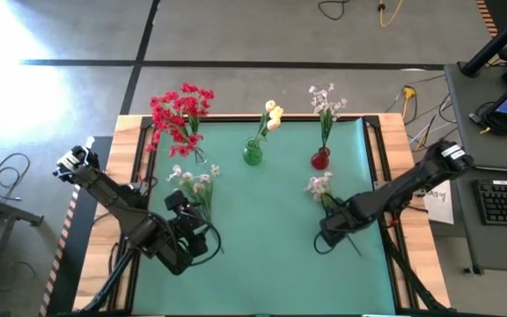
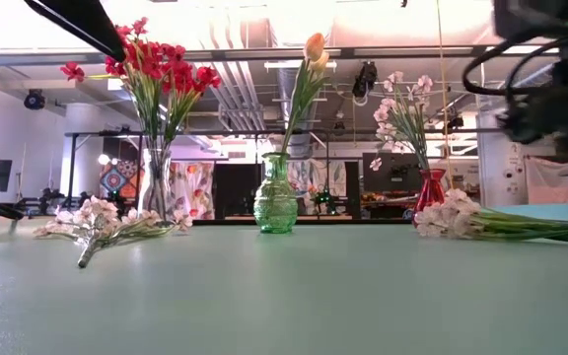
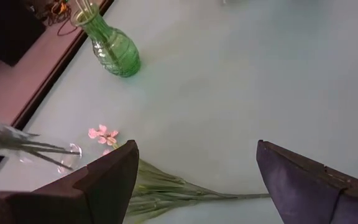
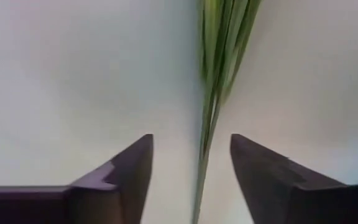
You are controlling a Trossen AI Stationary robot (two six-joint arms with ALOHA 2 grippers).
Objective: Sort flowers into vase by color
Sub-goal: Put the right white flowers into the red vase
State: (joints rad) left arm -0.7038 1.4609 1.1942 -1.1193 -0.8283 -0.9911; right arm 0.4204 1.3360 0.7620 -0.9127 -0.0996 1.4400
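We are working on the last part of the sort: three vases are standing along the far edge of the table, a clear vase holding the red flowers toward the far left corner, a green vase with cream-yellow buds at the middle, and a red vase with a pale spray toward the right. Two white-pink sprays are lying loose on the table.

Our right end effector is hovering low over the right-hand spray, near the right edge, its fingers spread and straddling the green stem without touching it. The step in hand, we judge, is picking up this spray. The next move calls for us to be lowering a little, pinching the thin stem squarely, then carrying it to the red vase just beyond and threading the stem into its narrow neck.

Our left end effector is waiting above the left-hand spray, fingers spread and holding nothing.
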